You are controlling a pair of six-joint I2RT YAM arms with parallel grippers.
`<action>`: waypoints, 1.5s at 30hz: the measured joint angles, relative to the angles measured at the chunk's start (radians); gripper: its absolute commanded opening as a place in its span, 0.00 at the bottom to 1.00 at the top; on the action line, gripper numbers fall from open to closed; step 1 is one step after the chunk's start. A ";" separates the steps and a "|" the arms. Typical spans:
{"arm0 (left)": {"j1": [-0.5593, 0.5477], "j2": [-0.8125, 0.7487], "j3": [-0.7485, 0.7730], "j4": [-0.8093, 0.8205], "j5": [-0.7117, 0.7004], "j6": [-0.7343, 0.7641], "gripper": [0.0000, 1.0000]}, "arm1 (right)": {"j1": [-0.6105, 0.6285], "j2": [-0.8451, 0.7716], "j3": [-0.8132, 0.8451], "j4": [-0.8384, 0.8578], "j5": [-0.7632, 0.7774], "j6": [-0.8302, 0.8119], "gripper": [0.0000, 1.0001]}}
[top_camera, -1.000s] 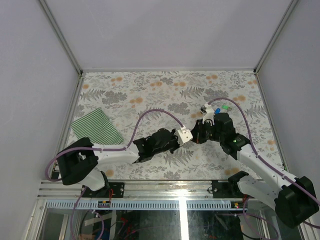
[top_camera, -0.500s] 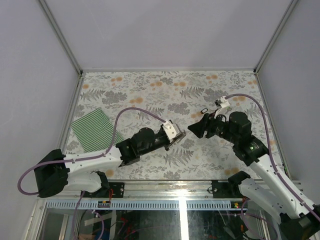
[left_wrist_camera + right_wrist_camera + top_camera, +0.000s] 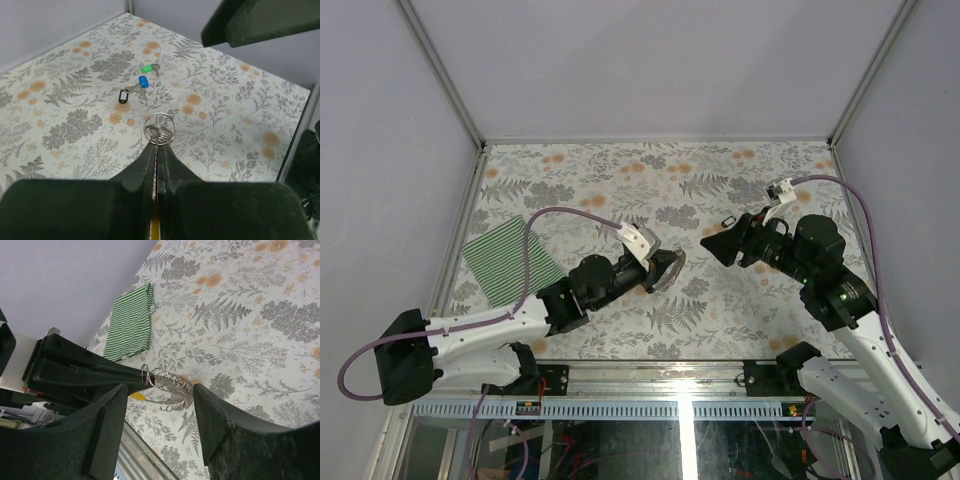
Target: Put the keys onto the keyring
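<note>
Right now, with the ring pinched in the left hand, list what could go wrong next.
1. The left hand pinches the keyring only at its rim, so pushing a key on could twist it or pull it free.
2. The blue key and green key lie flat on the table and are tiny; the open right hand may nudge them away instead of gripping one.
3. The two hands sit close together and could bump.

Soft, even, bright light falls from above, and the arms cast only faint, diffuse shadows on the table (image 3: 620, 180). A white glare streak crosses the front rail (image 3: 685, 400). In the wrist views the left pincer (image 3: 156, 147) and right pincer (image 3: 159, 390) look dark and blurred, while the table beyond is sharp.
</note>
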 measured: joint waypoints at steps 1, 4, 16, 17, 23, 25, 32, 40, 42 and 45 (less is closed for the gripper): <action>0.000 -0.002 0.000 0.000 -0.015 -0.018 0.00 | 0.000 0.002 0.002 -0.002 0.000 0.009 0.61; 0.000 -0.006 0.000 0.000 -0.054 -0.062 0.00 | 0.000 0.024 0.032 -0.008 -0.003 0.041 0.61; 0.000 -0.080 0.000 -0.014 0.021 -0.010 0.00 | 0.000 0.165 0.196 -0.108 -0.045 0.080 0.54; 0.000 -0.096 0.000 -0.023 0.035 0.008 0.00 | 0.000 0.178 0.233 -0.140 -0.045 0.066 0.54; 0.000 -0.146 0.076 -0.138 0.114 0.098 0.00 | 0.000 0.200 0.372 -0.244 -0.091 -0.004 0.56; 0.000 -0.159 0.112 -0.183 0.145 0.121 0.00 | 0.000 0.210 0.389 -0.272 -0.140 -0.015 0.53; 0.000 -0.198 0.188 -0.285 0.237 0.160 0.00 | 0.000 0.294 0.461 -0.379 -0.294 -0.038 0.50; 0.000 -0.174 0.240 -0.367 0.321 0.217 0.00 | 0.000 0.304 0.516 -0.445 -0.375 -0.049 0.49; 0.000 -0.163 0.247 -0.385 0.335 0.229 0.00 | 0.001 0.306 0.521 -0.448 -0.387 -0.049 0.48; 0.000 -0.150 0.251 -0.399 0.353 0.243 0.00 | 0.002 0.311 0.527 -0.453 -0.397 -0.049 0.46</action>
